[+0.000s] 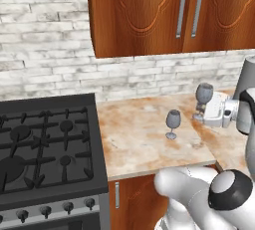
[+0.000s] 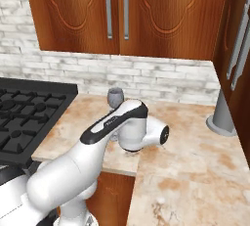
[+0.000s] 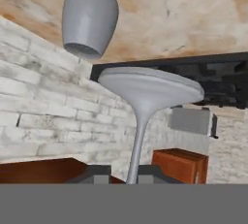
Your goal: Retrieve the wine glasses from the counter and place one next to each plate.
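Note:
Two smoky grey wine glasses are at the counter (image 1: 134, 139). One wine glass (image 1: 173, 123) stands upright on its foot near the counter's middle. My gripper (image 1: 200, 116) reaches in from the right and is shut on the thin stem of the other wine glass (image 1: 203, 94), which is upright and seems slightly above the worktop. The hand view is rolled upside down: the held glass's foot (image 3: 150, 86) and stem run down between my fingertips (image 3: 133, 172), with the free glass's bowl (image 3: 89, 17) beyond. A glass bowl (image 2: 115, 96) peeks over my arm. The plates are out of view.
A black gas stove (image 1: 45, 144) adjoins the counter on the left. Wooden wall cabinets (image 1: 164, 15) hang above the whitish brick backsplash (image 1: 50, 64). A tall grey cylinder (image 2: 223, 115) stands at the right, where the worktop (image 2: 195, 171) turns a corner toward me.

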Controlling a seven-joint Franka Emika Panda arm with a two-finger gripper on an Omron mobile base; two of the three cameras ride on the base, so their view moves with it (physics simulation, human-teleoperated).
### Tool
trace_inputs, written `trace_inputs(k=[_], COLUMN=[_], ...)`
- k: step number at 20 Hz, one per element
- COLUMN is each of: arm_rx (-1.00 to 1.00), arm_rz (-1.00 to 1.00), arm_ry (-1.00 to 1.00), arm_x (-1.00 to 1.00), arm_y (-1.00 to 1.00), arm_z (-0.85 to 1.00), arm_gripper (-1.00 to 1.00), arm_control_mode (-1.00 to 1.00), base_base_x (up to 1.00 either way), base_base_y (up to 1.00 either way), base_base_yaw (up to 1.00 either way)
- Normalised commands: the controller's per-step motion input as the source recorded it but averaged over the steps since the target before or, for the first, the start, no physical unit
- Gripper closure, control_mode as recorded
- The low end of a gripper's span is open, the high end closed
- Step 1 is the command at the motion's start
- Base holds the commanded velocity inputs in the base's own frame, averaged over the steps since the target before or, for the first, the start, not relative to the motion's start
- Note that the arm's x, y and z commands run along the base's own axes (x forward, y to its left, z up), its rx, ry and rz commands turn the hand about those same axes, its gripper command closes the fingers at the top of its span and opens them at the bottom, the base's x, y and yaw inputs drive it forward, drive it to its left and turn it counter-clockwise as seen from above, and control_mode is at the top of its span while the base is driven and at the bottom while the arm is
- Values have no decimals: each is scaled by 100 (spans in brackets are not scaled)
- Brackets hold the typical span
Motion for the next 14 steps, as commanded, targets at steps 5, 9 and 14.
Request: trace_inputs(k=[5,9,14], arm_rx=[0,0,0], arm_rz=[5,0,0], arm_ry=[-1,0,0], arm_x=[-26,0,0], arm_y=[14,0,0], arm_z=[0,0,0], arm_gripper=[100,100,100], arm_control_mode=[100,100,100], base_base_x=[-17,-64,-24], base_base_y=[11,95,100], base_base_yaw=[4,25,57])
